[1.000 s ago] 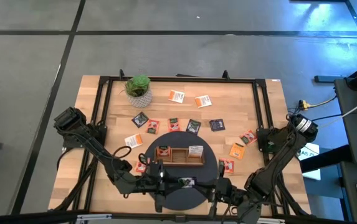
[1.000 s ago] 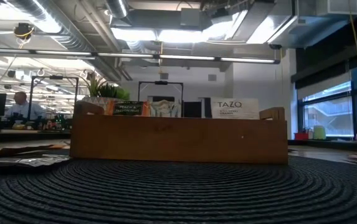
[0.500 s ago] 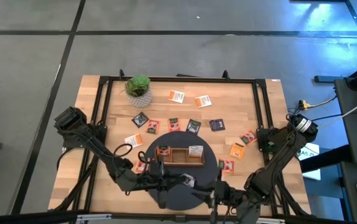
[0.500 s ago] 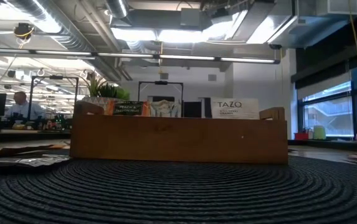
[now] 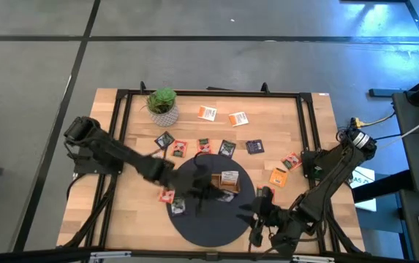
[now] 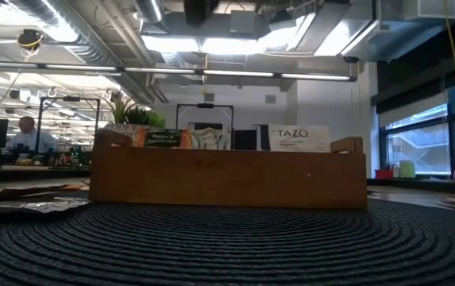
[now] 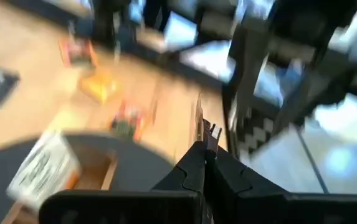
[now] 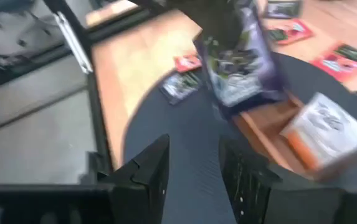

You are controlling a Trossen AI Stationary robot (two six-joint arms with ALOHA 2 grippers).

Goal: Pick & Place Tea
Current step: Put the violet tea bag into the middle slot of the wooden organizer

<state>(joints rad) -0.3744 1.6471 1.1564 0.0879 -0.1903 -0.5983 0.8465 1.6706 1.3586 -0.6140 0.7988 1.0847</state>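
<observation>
Tea packet: a small flat purple tea-bag packet (image 8: 240,59) hangs above the brown wooden three-part tray (image 5: 210,184), clamped edge-on in the left gripper (image 7: 204,140), whose fingers are pressed together on it.
Other packets: orange, red and dark squares lie scattered on the pale wooden table (image 5: 304,131); a white-orange one (image 5: 229,177) stands in the tray.
Tray: sits on the round dark woven mat (image 5: 216,226).
Right gripper (image 5: 257,219): near the mat's right edge, fingers apart, holding nothing.
Green potted plant (image 5: 162,103): far corner, well apart.
</observation>
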